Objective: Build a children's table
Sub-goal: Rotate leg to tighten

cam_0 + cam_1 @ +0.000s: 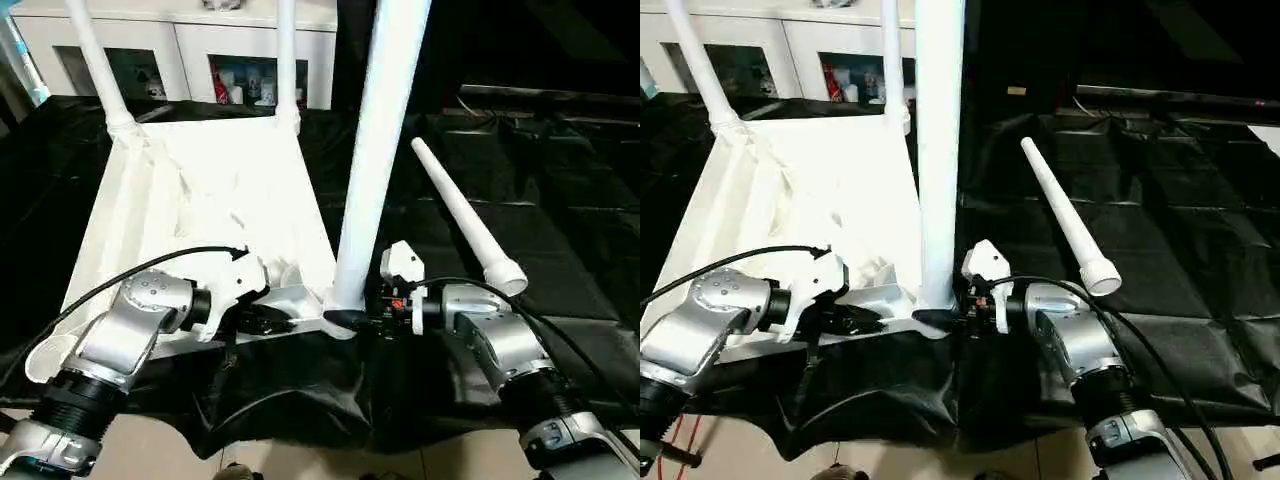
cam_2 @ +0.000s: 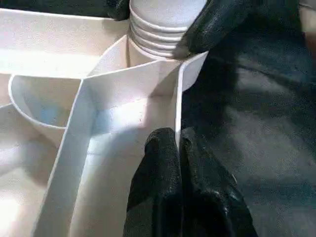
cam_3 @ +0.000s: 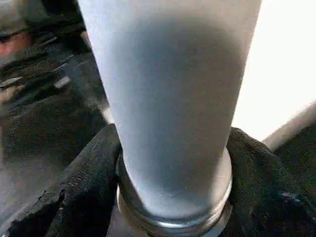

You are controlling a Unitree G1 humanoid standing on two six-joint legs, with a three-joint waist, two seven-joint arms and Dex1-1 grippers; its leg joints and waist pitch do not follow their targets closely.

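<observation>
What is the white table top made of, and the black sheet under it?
The table top looks like smooth, moulded white plastic: thin ribs show underneath. The black sheet looks like thin plastic film or coated cloth: it is shiny and wrinkled. I can't be sure which.

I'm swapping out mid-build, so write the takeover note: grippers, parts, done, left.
Left gripper: shut on a rib of the upside-down white plastic ribbed tabletop.
Right gripper: fingers around the base of the upright white tubular leg at the near corner socket.
Done: two far legs stand in their sockets.
Left: finish seating this leg; fit the fourth leg, lying on the black sheet.
</observation>
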